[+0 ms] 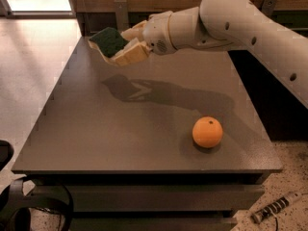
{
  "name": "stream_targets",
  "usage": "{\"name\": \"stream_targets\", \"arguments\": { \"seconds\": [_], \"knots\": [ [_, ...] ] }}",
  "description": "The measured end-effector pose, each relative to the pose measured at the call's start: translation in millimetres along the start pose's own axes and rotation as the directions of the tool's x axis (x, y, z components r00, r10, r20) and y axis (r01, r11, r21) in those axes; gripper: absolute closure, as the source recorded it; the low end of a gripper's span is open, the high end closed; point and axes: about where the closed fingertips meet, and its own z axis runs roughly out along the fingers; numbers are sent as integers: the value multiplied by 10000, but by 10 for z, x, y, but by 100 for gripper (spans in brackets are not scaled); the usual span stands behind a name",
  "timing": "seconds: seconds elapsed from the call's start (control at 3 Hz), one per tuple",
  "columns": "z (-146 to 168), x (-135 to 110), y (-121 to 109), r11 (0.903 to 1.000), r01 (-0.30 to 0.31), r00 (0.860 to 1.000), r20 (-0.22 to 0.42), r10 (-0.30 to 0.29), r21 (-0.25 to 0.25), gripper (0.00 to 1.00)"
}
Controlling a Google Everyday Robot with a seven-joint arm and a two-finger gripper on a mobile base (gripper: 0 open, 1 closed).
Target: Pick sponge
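Note:
The sponge (pixel 109 41) has a dark green top and sits between the pale yellow fingers of my gripper (pixel 126 44), lifted well above the grey table (pixel 120 129) near its far left corner. The gripper is shut on the sponge. My white arm (pixel 231 18) reaches in from the upper right and casts a shadow on the table below.
An orange (pixel 207 132) rests on the table at the front right. A wooden wall or counter runs behind the table. The table's front edge is near the bottom. A cable and dark equipment lie on the floor at the bottom left.

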Motion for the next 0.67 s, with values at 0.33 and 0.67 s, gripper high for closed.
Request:
{"name": "stream_targets", "arguments": {
  "seconds": [0.33,0.67],
  "knots": [
    [-298,-200,-29,9985,471,9989,-33,-470,288,100],
    [-313,-204,-30,9983,489,9988,-19,-489,306,100]
  ]
}}
